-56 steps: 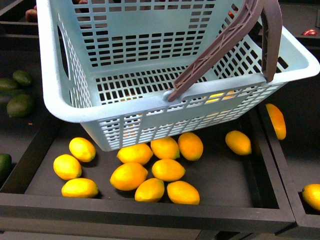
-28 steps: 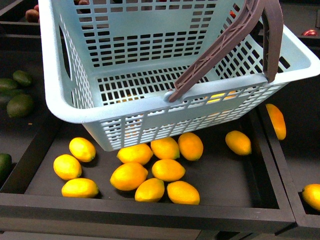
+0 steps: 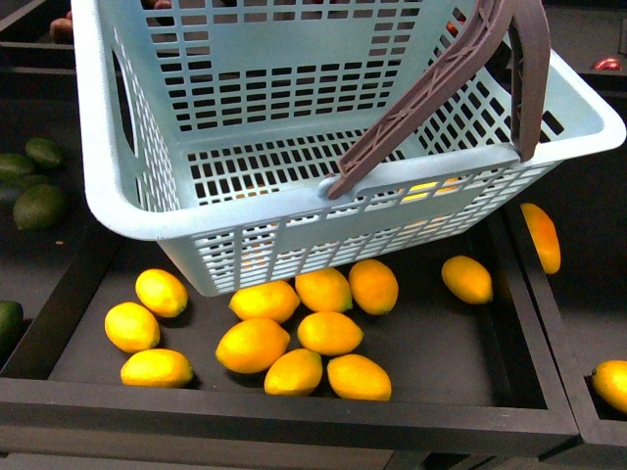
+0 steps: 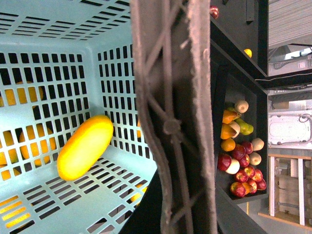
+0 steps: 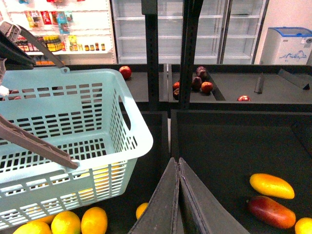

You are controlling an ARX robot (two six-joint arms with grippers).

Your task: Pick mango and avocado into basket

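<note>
The basket (image 3: 127, 220) hangs tilted above the fruit shelf, its open top turned toward the front camera; it fills most of that view and covers the back of the tray (image 3: 294, 411) below; the brown handle (image 3: 431, 98) slants up across its right half and out past the top edge. The left wrist view looks along that handle from close up; no fingers show there, so how the left gripper stands cannot be told. The right gripper (image 5: 178, 163) hangs beside the basket over a dark compartment, fingers pressed flat together with nothing between them. The mango (image 4: 85, 147) lies inside the basket, leaning where the floor meets a slotted wall; a second mango (image 5: 272, 185), yellow, lies in the compartment under the right gripper, a reddish fruit (image 5: 271, 211) just beside it. The avocados (image 3: 39, 206) lie outside the basket, in the compartment left of the tray; the lemons (image 3: 331, 333) cluster in the tray, some partly under the basket.
</note>
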